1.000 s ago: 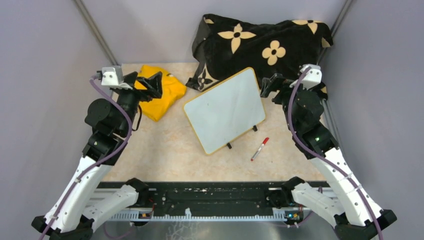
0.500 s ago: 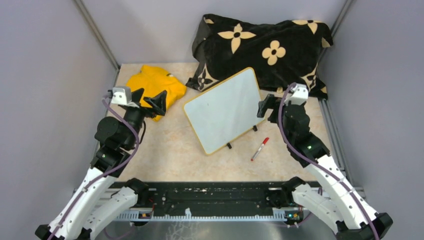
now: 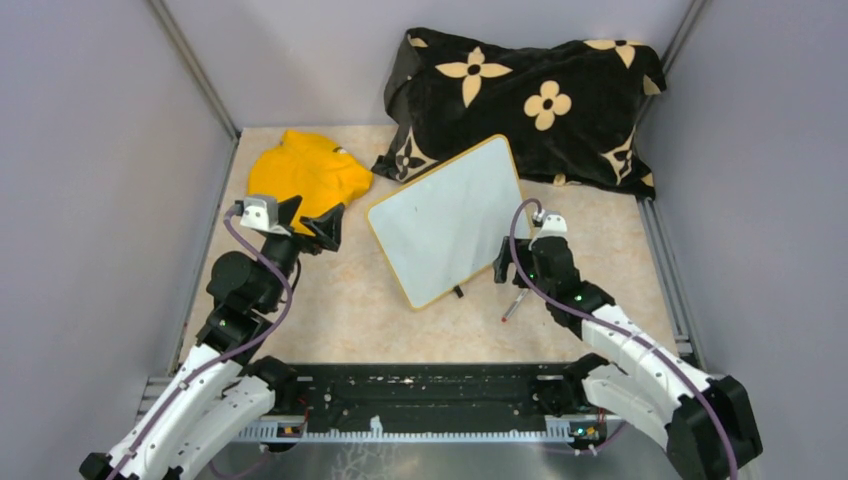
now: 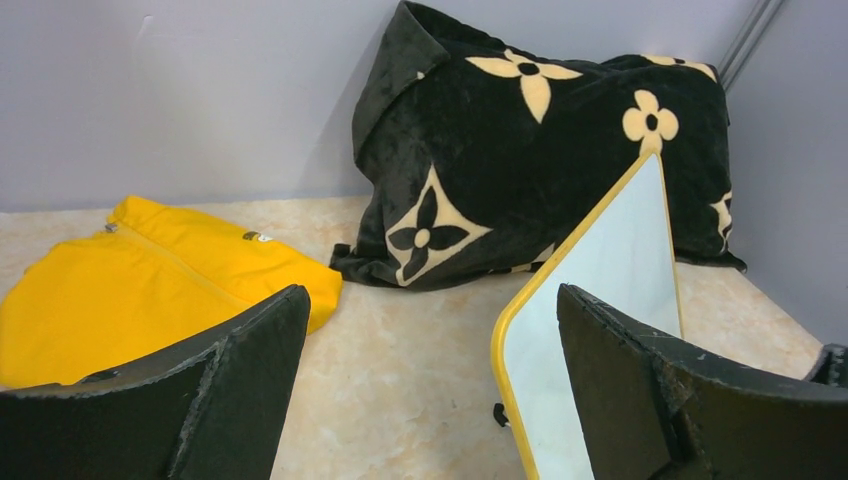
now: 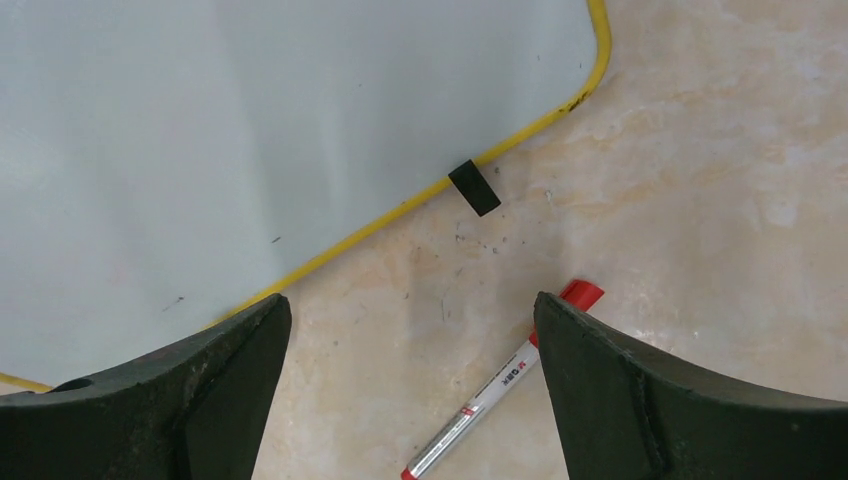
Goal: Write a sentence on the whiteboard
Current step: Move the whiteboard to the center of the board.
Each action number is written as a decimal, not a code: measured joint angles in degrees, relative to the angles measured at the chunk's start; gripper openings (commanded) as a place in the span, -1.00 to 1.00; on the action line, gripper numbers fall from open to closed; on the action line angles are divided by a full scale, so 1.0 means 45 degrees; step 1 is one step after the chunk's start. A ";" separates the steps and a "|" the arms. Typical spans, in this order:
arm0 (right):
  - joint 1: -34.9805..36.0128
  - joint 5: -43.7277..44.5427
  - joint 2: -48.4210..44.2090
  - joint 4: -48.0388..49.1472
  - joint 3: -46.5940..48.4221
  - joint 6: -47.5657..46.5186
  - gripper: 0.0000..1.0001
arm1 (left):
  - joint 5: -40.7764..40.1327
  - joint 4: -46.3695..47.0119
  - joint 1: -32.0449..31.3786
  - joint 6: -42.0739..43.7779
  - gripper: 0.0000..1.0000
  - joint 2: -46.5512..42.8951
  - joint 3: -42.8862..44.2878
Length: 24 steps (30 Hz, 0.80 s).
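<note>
The table (image 3: 340, 300) holds a black flowered blanket (image 3: 520, 90) heaped at the back. The whiteboard (image 3: 450, 225) sits mid-table at a slant, its far corner against that blanket and its face bare. It looks stiff and light with a slick face, so I judge it could skid under pen pressure; the yellow rim is the place to steady it. A yellow cloth (image 3: 305, 170) lies far left. The left gripper (image 4: 430, 295) hovers between cloth and board, jaws wide apart and empty. The right gripper (image 5: 407, 305) hangs with its 2 jaws spread, empty, over the marker (image 5: 500, 385). The marker lies just beside the board's near edge, by a black clip foot (image 5: 474, 187). Thin, smooth and round, it will likely roll; grip it mid-barrel.
</note>
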 measured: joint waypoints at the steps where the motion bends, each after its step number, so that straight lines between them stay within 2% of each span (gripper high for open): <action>1: 0.0000 -0.0019 0.0228 0.0277 -0.0151 0.0029 0.77 | 0.0049 0.0010 0.0000 -0.0034 0.97 -0.0015 -0.0029; 9: 0.0000 0.0573 0.1141 0.3259 -0.1273 0.0024 0.25 | 0.0126 0.0335 -0.0039 -0.0175 0.97 -0.0015 -0.0029; 14: 0.0000 0.0845 0.1734 0.5022 -0.2166 -0.0010 0.05 | 0.0097 0.0471 -0.0170 -0.0170 0.97 -0.0015 -0.0078; 24: -0.0185 0.1297 0.2992 0.6135 -0.2409 0.0355 -0.05 | -0.0034 0.0471 -0.0355 -0.0170 0.97 -0.0019 -0.0146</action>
